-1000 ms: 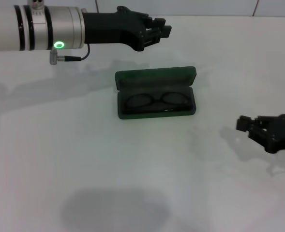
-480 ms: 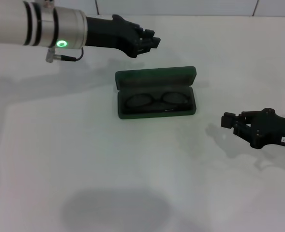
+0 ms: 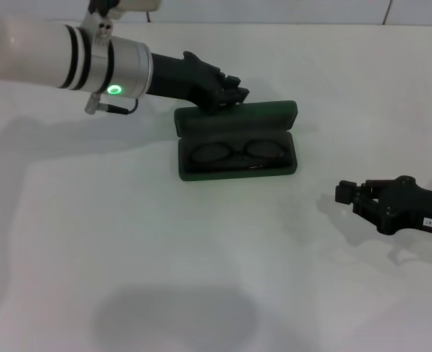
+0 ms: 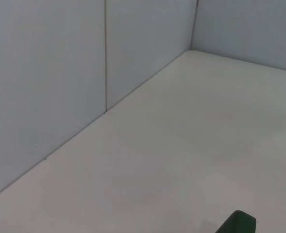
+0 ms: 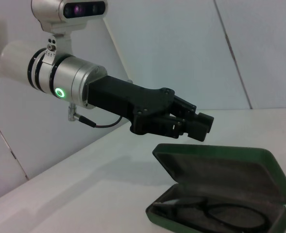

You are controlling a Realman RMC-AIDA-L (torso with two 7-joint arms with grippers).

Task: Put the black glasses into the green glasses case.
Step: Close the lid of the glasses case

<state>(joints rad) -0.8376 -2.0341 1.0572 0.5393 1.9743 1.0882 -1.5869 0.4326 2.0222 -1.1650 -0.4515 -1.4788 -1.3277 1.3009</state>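
While the thin black wire-framed glasses (image 3: 236, 154) are seen lying inside the open dark green hard-shell case (image 3: 238, 117) on the white desk (image 3: 164, 249), the left gripper (image 3: 234, 94), fingers partly open, is held over its raised lid; the right gripper (image 3: 345, 193), fingers nearly closed, is held apart.

Matt green glasses case (image 3: 236, 141) with felt-like lining; smooth white table (image 3: 127, 249).
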